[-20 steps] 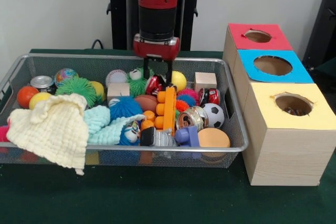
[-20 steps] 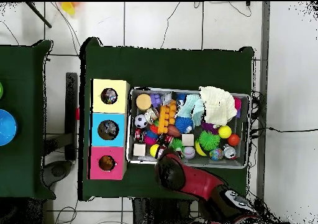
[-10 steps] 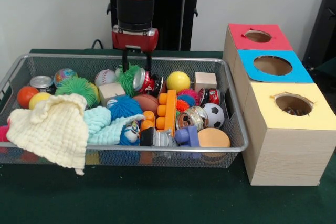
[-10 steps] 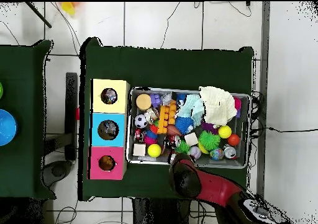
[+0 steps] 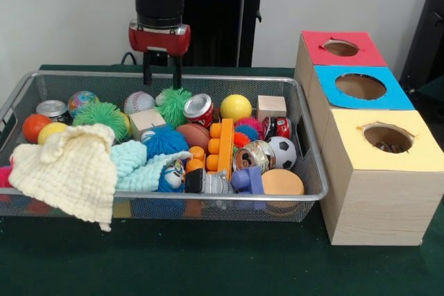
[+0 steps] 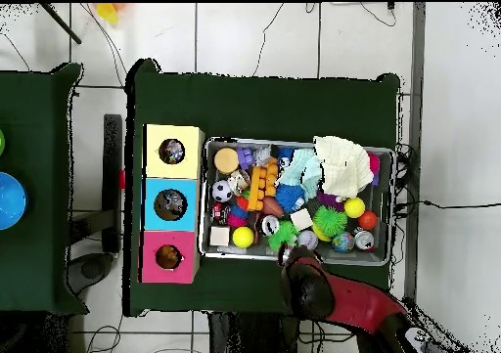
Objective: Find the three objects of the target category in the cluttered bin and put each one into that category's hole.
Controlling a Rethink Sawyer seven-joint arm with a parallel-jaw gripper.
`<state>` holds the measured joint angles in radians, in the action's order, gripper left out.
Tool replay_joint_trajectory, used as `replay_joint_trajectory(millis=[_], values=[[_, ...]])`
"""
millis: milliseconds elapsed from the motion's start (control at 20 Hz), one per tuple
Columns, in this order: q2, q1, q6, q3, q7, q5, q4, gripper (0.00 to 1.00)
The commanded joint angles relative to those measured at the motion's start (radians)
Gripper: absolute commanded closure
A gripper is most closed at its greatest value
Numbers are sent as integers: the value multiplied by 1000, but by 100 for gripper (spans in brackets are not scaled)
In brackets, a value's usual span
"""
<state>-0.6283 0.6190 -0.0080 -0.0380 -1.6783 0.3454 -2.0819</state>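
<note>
I am seeing the wire bin [image 5: 305, 136] lying crammed with balls, cans and cloths, a red can [image 5: 200, 109] tilting near its back wall. Beside it are standing the red [image 5: 341, 48], blue [image 5: 361, 86] and yellow [image 5: 387, 138] hole boxes.

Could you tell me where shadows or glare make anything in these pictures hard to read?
Front view: even light, little glare; the hole in the yellow box is dark, so its contents are unclear; the gripper hangs empty above the wire bin. Overhead view: the toys in the bin run together, and the gripper is hidden under the arm.
</note>
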Motion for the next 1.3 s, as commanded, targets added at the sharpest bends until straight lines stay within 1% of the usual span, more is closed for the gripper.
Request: replay_joint_trajectory(millis=[50,250,450,550,600,700,800,850,950,1050,1150,1300], values=[[-46,77,178,-72,68,90,129,0],[-21,135,210,-134,100,123,165,0],[53,166,185,-171,83,156,210,0],[84,160,164,-163,67,177,233,0],[116,145,177,-142,54,174,256,0],[165,137,171,-136,39,181,285,0],[166,142,195,-160,48,180,284,0],[153,147,206,-180,60,183,274,0],[123,148,243,-215,66,165,256,0],[98,142,250,-236,52,148,243,0],[97,140,247,-251,38,140,243,0],[130,132,224,-259,8,133,254,0]])
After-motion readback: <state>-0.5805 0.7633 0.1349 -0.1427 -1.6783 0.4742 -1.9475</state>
